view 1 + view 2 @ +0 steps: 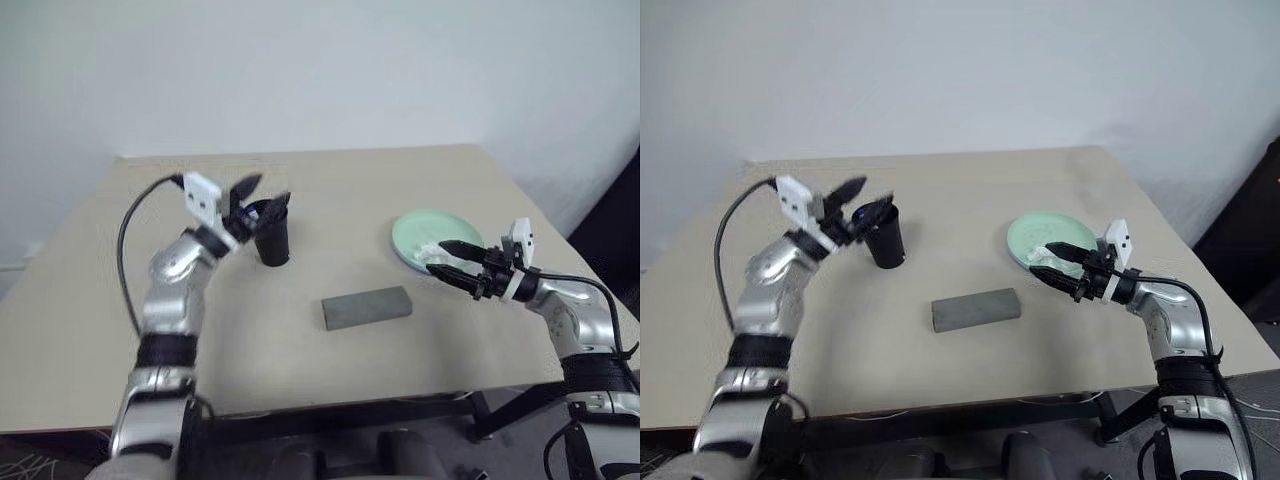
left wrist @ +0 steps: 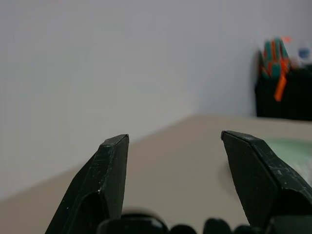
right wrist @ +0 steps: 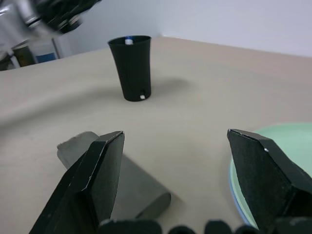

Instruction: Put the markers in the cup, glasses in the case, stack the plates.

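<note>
- On the beige table (image 1: 300,350), the black cup (image 1: 271,238) stands upright toward the robot's left of centre, with the blue tip of a marker (image 3: 128,41) showing just inside its rim in the right wrist view.
- Just beside the cup's rim, on its left, the left gripper (image 1: 262,192) hangs above the table with its 2 black fingers (image 2: 105,180) spread wide and nothing between them.
- Near the middle of the table, the grey case (image 1: 367,307) lies flat with its lid closed, well apart from the cup and from the plates.
- On the robot's right side of the table, the mint green plate (image 1: 425,232) sits on top of the light blue plate (image 3: 236,197), whose edge peeks out beneath it in the right wrist view; the 2 are stacked.
- At the near edge of that stack, the right gripper (image 1: 446,259) is held roughly level, pointing toward the left, its 2 fingers (image 3: 100,180) wide apart and empty.
- A small whitish patch lies on the green plate just beside the right gripper's upper finger; what it is cannot be told.
- In the left wrist view, a dark object with orange and teal stripes (image 2: 274,61) stands beyond the far edge of the table, against the pale wall (image 1: 320,70).
</note>
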Controlling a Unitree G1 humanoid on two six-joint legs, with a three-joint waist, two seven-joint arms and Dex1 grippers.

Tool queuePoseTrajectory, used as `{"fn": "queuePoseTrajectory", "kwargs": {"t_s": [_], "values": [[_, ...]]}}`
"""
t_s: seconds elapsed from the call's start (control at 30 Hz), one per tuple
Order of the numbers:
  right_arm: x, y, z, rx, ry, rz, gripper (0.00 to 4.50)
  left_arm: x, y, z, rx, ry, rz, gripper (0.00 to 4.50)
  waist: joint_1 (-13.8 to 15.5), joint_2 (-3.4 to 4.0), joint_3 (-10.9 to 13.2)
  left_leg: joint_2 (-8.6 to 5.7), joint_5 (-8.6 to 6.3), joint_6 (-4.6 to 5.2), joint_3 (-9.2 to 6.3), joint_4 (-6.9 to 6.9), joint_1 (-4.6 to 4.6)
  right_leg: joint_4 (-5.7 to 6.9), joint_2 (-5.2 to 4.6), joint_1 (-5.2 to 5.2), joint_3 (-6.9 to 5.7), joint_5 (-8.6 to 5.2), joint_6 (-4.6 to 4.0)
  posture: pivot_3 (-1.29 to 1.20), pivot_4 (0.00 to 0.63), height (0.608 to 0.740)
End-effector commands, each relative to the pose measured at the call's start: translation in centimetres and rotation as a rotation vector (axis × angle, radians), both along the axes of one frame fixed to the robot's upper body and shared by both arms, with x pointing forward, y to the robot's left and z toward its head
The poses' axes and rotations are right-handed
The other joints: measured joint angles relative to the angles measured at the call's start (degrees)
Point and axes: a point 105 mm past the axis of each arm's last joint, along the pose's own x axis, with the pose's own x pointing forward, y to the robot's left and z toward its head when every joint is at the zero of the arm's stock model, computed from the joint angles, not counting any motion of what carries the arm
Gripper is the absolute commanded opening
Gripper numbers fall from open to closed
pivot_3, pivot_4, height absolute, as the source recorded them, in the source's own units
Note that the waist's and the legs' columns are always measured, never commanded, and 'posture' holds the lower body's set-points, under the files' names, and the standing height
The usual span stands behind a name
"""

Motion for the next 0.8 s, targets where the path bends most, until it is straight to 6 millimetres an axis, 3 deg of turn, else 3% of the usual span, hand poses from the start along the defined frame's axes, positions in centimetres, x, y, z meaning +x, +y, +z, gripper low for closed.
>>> {"fn": "queuePoseTrajectory", "kwargs": {"t_s": [0.03,0.17,0.3,0.47,0.8], "values": [[0.4,-1.6,1.8,0.013,-0.086,-0.054,3.67,-1.9,-0.5,-0.7,0.066,0.011,-0.034,3.18,0.10,0.00,0.01,0.00,0.00,0.00,0.00,0.00,0.03,0.00,-0.01,0.02,0.01,-0.02,-0.03,0.00,0.000,0.740],[0.0,-2.9,1.5,-0.005,-0.077,-0.081,3.67,-2.2,0.5,-3.6,0.070,0.079,0.046,3.18,0.37,-0.02,0.01,0.08,0.01,-0.22,-0.01,0.05,0.04,-0.01,-0.05,0.07,-0.02,-0.03,-0.04,0.00,0.000,0.740],[-0.2,-4.8,0.0,-0.076,-0.050,-0.122,3.67,-2.2,0.7,-6.1,0.065,0.127,0.091,3.18,0.32,-0.02,0.01,0.08,0.03,-0.23,0.00,0.10,0.07,-0.02,-0.07,0.10,-0.01,-0.03,-0.04,0.00,0.000,0.740],[0.0,-5.9,-1.9,-0.129,-0.016,-0.158,3.67,-1.6,0.4,-7.6,0.067,0.143,0.107,3.18,-0.01,-0.02,0.01,0.10,0.05,-0.16,0.05,0.08,0.10,0.00,-0.02,0.06,0.00,-0.02,-0.05,0.00,0.000,0.740],[-0.6,-6.7,-3.3,-0.152,0.018,-0.174,3.67,-1.7,1.1,-9.1,0.068,0.161,0.146,3.18,0.05,-0.02,0.01,0.09,0.13,0.00,0.02,0.07,0.07,-0.03,-0.06,0.04,0.02,-0.02,-0.05,0.00,0.000,0.740]]}}
